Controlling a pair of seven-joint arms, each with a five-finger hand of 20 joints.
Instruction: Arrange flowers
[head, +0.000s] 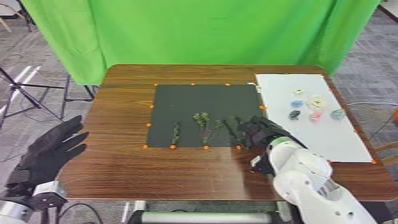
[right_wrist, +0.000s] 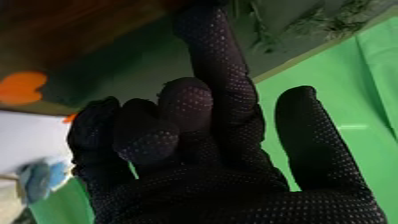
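In the head view my right hand (head: 263, 131) is over the dark mat's (head: 204, 97) lower right edge, beside a thin green stem (head: 236, 131). In the right wrist view, the right hand (right_wrist: 195, 185) has one finger stretched out, others loosely bent and the thumb straight, with nothing held. Green sprigs (right_wrist: 348, 19) lie beyond its fingertips. More leafy stems (head: 202, 121) and a narrow green stem (head: 176, 135) lie on the mat. Flower heads, among them a cream one (head: 316, 103), a blue one (head: 297, 104) and a pink one (head: 315, 116), rest on the white sheet (head: 329, 140). My left hand (head: 46, 155) is open at the table's left.
The brown table (head: 115, 175) surrounds the mat and the sheet. Small orange markers (head: 206, 147) line their edges. A green curtain (head: 213, 35) hangs behind the table, and a tripod (head: 27, 92) stands on the floor to the left.
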